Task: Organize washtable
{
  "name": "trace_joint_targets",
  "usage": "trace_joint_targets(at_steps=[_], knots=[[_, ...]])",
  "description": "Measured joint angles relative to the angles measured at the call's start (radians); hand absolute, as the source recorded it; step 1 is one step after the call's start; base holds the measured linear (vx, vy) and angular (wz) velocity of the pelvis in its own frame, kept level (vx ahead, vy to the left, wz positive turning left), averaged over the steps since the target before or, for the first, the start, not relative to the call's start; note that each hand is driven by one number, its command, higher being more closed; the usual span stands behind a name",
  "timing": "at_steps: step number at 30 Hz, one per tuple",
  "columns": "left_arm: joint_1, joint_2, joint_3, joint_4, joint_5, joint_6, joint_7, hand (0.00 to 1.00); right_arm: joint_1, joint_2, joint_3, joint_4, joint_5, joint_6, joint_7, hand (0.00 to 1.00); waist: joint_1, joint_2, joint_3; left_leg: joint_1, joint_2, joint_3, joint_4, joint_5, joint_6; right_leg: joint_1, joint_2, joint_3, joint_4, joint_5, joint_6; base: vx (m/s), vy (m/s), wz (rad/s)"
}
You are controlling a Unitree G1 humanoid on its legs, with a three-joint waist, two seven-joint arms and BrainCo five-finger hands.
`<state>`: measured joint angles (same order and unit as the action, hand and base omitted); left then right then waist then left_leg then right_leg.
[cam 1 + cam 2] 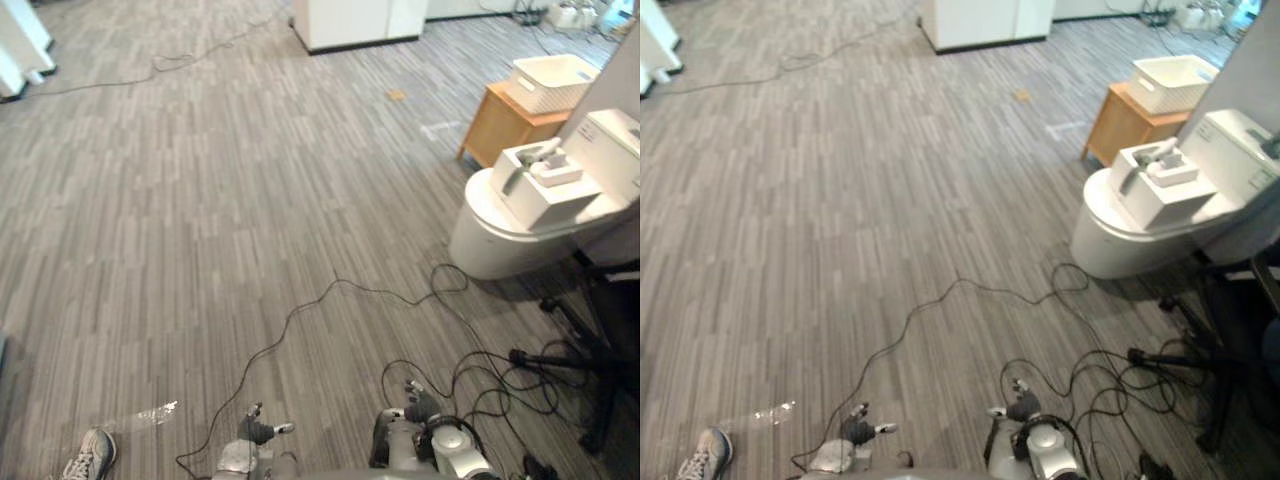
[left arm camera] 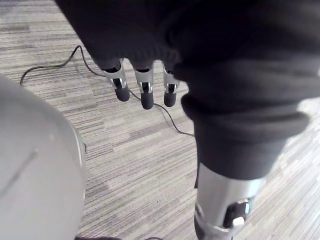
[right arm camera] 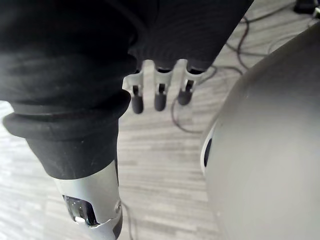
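Fingers [image 2: 145, 95] of your left hand [image 1: 258, 430] and right hand [image 1: 420, 408] hang straight and empty — the likely work area, the white box [image 1: 545, 200] on the toilet [image 1: 480, 240], lies well ahead and rightward, nearer the right hand.

A: What is seen on the plank-patterned carpet floor [image 1: 200, 200]?
B: Narrow streaks of light and dark grey are seen throughout.
A: And which things are white?
B: White is shown by the glossy ceramic toilet [image 1: 490, 245], the rectangular box [image 1: 548, 203] and the plastic basket [image 1: 552, 85]; the small wooden surface [image 1: 495, 125] is light brown.
A: The left robot hand [image 2: 146, 95] and right robot hand [image 3: 160, 97]?
B: Silver fingers, dark tips and black ribbed covers are noted.
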<state>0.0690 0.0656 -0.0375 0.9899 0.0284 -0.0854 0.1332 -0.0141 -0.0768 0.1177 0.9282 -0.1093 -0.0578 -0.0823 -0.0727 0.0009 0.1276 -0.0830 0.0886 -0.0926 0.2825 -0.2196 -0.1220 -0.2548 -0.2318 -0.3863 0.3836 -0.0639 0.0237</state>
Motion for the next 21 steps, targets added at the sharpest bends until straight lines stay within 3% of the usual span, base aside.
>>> trace_joint_targets(at_steps=[3, 4, 7, 9, 10, 11, 12, 13, 15, 16, 17, 21], knots=[[-0.001, 0.000, 0.001, -0.003, 0.000, -0.004, 0.000, 0.00, -0.004, 0.005, 0.000, 0.001, -0.007, 0.006, 0.000, 0.00, 0.013, 0.008, 0.006, -0.031, -0.004, 0.027, 0.088, -0.002, 0.004, 0.026, -0.034, -0.023, 0.006, 0.009, 0.015, -0.18, 0.085, 0.31], [0.000, 0.003, 0.001, 0.000, 0.000, -0.008, 0.000, 0.00, -0.010, 0.008, 0.003, 0.004, -0.013, 0.010, 0.000, 0.00, 0.033, 0.009, 0.007, -0.029, -0.011, 0.042, 0.105, -0.008, 0.015, 0.033, -0.036, -0.007, -0.006, 0.022, 0.028, -0.18, 0.150, -0.20], [0.015, 0.008, 0.011, 0.001, -0.016, -0.011, 0.001, 0.00, -0.031, 0.019, 0.030, 0.035, -0.020, 0.017, 0.003, 0.00, 0.036, 0.001, 0.018, -0.025, -0.039, 0.051, 0.102, -0.008, 0.030, 0.058, -0.046, 0.013, -0.051, 0.033, 0.040, -0.19, 0.155, -0.08], [0.015, 0.016, 0.024, -0.006, -0.019, -0.013, 0.000, 0.00, -0.036, 0.020, 0.057, 0.040, -0.025, 0.019, 0.021, 0.00, 0.037, -0.007, 0.031, -0.025, -0.051, 0.058, 0.103, 0.000, 0.043, 0.058, -0.030, 0.067, -0.056, 0.021, 0.058, -0.16, 0.084, 0.09], [0.015, 0.011, 0.040, -0.006, -0.021, -0.012, 0.000, 0.00, -0.040, 0.020, 0.060, 0.038, -0.032, 0.018, 0.024, 0.00, 0.037, 0.012, 0.045, -0.024, -0.048, 0.049, 0.099, 0.013, 0.066, 0.050, -0.006, 0.125, -0.021, -0.008, 0.083, -0.12, 0.024, 0.15], [0.014, 0.007, 0.043, -0.006, -0.023, -0.012, 0.000, 0.00, -0.042, 0.021, 0.061, 0.036, -0.038, 0.017, 0.024, 0.00, 0.037, 0.011, 0.048, -0.025, -0.046, 0.046, 0.099, 0.016, 0.070, 0.035, 0.007, 0.165, 0.043, -0.026, 0.081, -0.08, -0.037, 0.41], [0.014, 0.016, 0.043, -0.006, -0.023, -0.012, 0.000, 0.00, -0.039, 0.027, 0.066, 0.036, -0.042, 0.016, 0.024, 0.00, 0.035, -0.005, 0.047, -0.025, -0.042, 0.036, 0.098, 0.018, 0.072, 0.030, 0.032, 0.215, 0.181, -0.083, 0.069, -0.04, -0.111, 0.76], [0.012, 0.027, 0.049, -0.009, -0.022, -0.012, 0.000, 0.00, -0.022, 0.039, 0.066, 0.035, -0.042, 0.014, 0.023, 0.00, 0.035, -0.031, 0.042, -0.025, -0.050, 0.016, 0.088, 0.019, 0.070, 0.071, 0.049, 0.215, 0.225, -0.145, 0.064, -0.02, -0.160, 0.88], [-0.001, 0.045, 0.053, -0.019, -0.020, -0.012, 0.001, 0.00, -0.005, 0.049, 0.067, 0.038, -0.042, 0.014, 0.023, 0.00, 0.058, -0.066, 0.040, -0.040, -0.072, -0.010, 0.063, 0.032, 0.048, 0.109, 0.041, 0.183, 0.158, -0.246, 0.032, 0.02, -0.200, 0.76], [-0.004, 0.041, 0.055, -0.017, -0.025, -0.009, 0.001, 0.00, -0.001, 0.049, 0.060, 0.036, -0.041, 0.011, 0.022, 0.00, 0.057, -0.071, 0.031, -0.052, -0.070, -0.030, 0.039, 0.045, 0.028, 0.101, 0.053, 0.156, 0.127, -0.247, 0.033, 0.03, -0.158, 0.57], [-0.009, 0.036, 0.055, -0.017, -0.027, -0.009, 0.001, 0.00, 0.000, 0.047, 0.057, 0.037, -0.041, 0.011, 0.021, 0.00, 0.060, -0.055, 0.025, -0.063, -0.064, -0.041, 0.024, 0.049, 0.023, 0.097, 0.062, 0.147, 0.115, -0.246, 0.033, 0.04, -0.125, 0.42], [-0.003, 0.035, 0.048, -0.013, -0.036, -0.004, -0.001, 0.00, 0.003, 0.044, 0.046, 0.037, -0.038, 0.005, 0.019, 0.00, 0.049, -0.048, 0.022, -0.067, -0.017, -0.053, -0.122, 0.198, -0.002, 0.132, 0.096, 0.058, 0.026, -0.187, -0.022, 0.12, -0.130, 0.52]])
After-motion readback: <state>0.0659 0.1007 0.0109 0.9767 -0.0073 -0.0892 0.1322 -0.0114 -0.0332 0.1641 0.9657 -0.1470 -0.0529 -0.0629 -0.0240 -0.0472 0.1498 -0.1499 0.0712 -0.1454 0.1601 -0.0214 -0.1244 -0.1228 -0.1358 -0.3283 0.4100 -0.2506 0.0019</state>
